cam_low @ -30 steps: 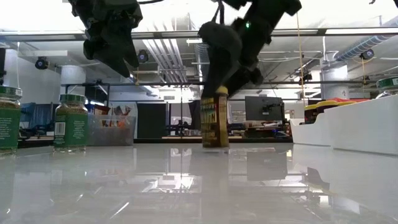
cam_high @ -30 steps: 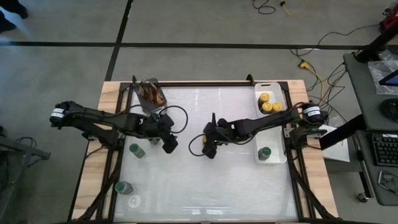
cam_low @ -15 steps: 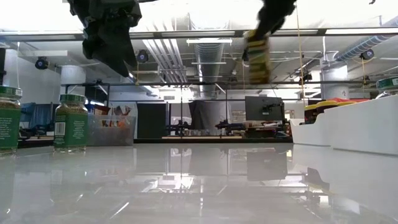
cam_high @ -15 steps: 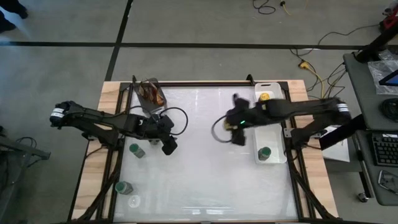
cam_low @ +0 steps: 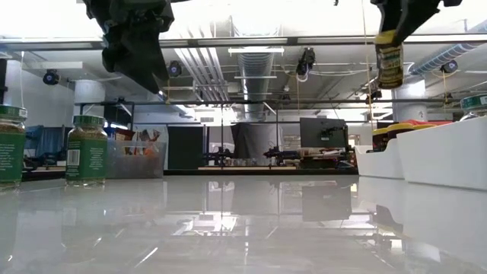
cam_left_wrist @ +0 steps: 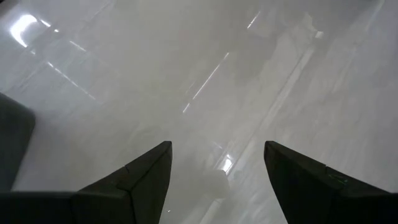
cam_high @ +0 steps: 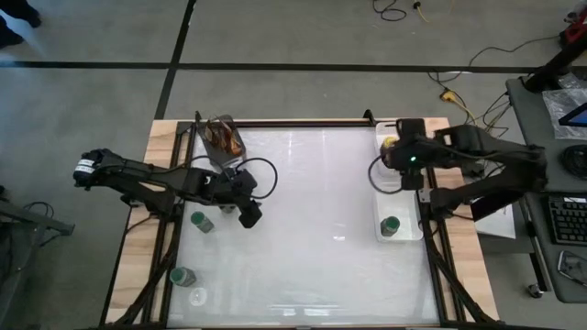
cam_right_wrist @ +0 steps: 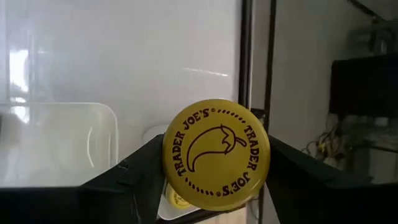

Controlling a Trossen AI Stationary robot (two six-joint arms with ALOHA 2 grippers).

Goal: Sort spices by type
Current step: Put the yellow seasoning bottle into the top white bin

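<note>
Glossy white table (cam_high: 303,229) fills the centre of the high view, with two white trays at its right edge. The upper tray (cam_high: 410,130) holds yellow-lidded jars (one lid (cam_high: 391,143) peeks out past the arm). The lower tray (cam_high: 409,231) holds one green-lidded jar (cam_high: 391,225), so it looks like one tray per lid colour.

Right gripper (cam_high: 406,156) sits over the upper tray, fingers clamped on a yellow-lidded jar (cam_right_wrist: 216,154), which is held high, likely to clear the tray wall before it is set down with its kind.

Left gripper (cam_left_wrist: 214,180) hovers mid-left of the high view, fingers apart, nothing between them.

Left side: green-lidded jars at (cam_high: 201,221) and (cam_high: 182,276), unsorted. Grey cup of brown sticks (cam_high: 225,137) upper left.
</note>
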